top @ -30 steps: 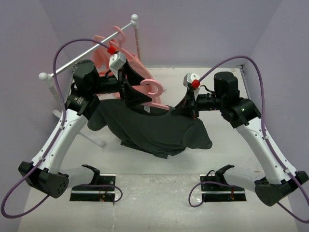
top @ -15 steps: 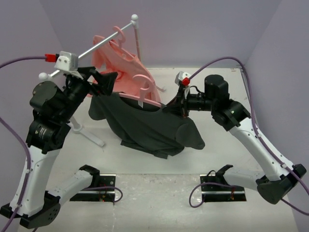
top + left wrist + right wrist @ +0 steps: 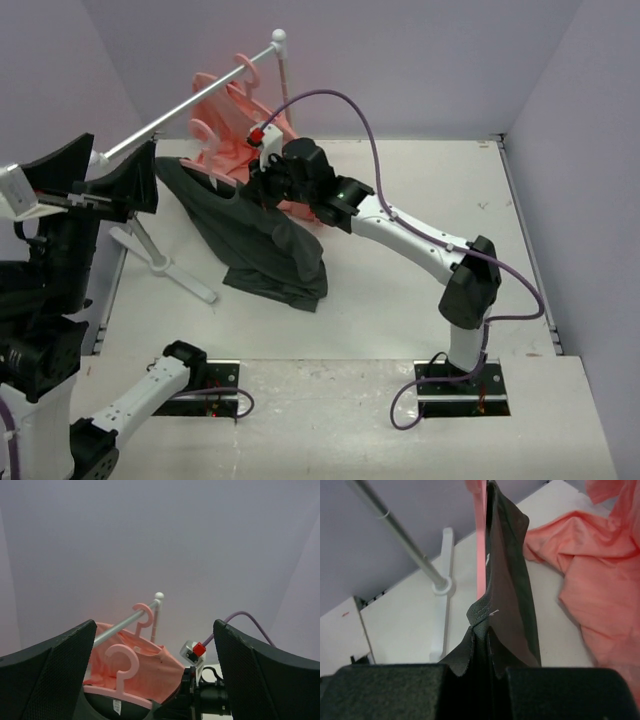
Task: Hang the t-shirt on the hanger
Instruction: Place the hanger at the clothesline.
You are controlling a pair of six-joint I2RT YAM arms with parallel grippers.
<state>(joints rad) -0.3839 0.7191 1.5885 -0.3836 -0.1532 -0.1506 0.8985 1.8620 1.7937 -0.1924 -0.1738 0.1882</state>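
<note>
The dark grey t-shirt (image 3: 262, 250) hangs in a steep drape beside the rack, its neck over the pink hanger (image 3: 119, 669). The pale label (image 3: 116, 706) shows under the hanger's arm. The hanger's hook (image 3: 203, 130) sits close under the rack rod; I cannot tell if it rests on it. My right gripper (image 3: 262, 185) is shut on a fold of the t-shirt (image 3: 507, 580) at its upper edge, with the hanger (image 3: 480, 540) running alongside. My left gripper (image 3: 100, 170) is raised high at the left, open and empty, apart from both, and faces the rack (image 3: 155, 626).
A white clothes rack with a metal rod (image 3: 170, 112) stands at the back left, its foot (image 3: 165, 265) on the table. A salmon-pink garment (image 3: 235, 115) on another pink hanger (image 3: 142, 615) hangs on the rod. It also shows in the right wrist view (image 3: 590, 570).
My left gripper has swung up and back to the far left. My right arm has carried the t-shirt left, close to the rack, where it now hangs steeper.
</note>
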